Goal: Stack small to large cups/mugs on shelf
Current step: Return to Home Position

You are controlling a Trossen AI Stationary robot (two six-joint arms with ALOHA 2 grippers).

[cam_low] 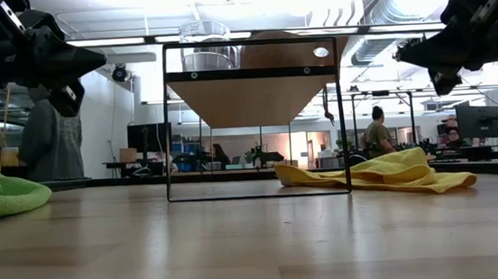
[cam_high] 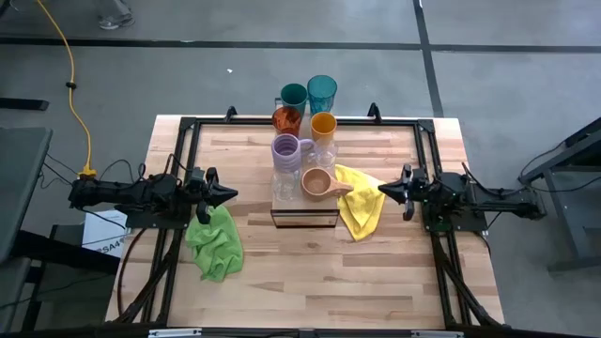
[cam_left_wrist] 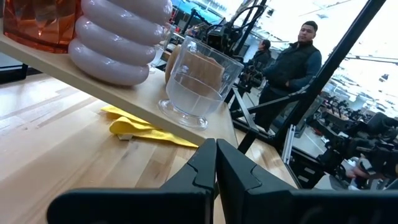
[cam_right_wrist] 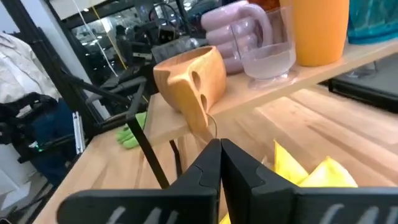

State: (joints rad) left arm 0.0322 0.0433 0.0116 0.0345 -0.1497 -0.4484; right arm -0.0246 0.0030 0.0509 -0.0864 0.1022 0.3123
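Note:
The shelf (cam_high: 305, 214) runs from the table's middle toward its far edge, with the cups standing on its plank in two rows. At the far end are two teal tumblers (cam_high: 322, 91), then an amber-orange tumbler (cam_high: 286, 119) and an orange cup (cam_high: 323, 125). After them come a lavender mug (cam_high: 285, 148) and a clear glass (cam_high: 324, 150). Nearest are another clear glass (cam_left_wrist: 199, 81) and a tan mug (cam_right_wrist: 189, 78). My left gripper (cam_high: 230, 194) is shut, left of the shelf. My right gripper (cam_high: 380, 191) is shut, right of it. Both point level at the shelf and hold nothing.
A green cloth (cam_high: 214, 242) lies crumpled on the table below my left gripper. A yellow cloth (cam_high: 362, 208) lies against the shelf's right side, under my right gripper. A dark frame (cam_high: 188, 131) borders the table. People stand in the room beyond.

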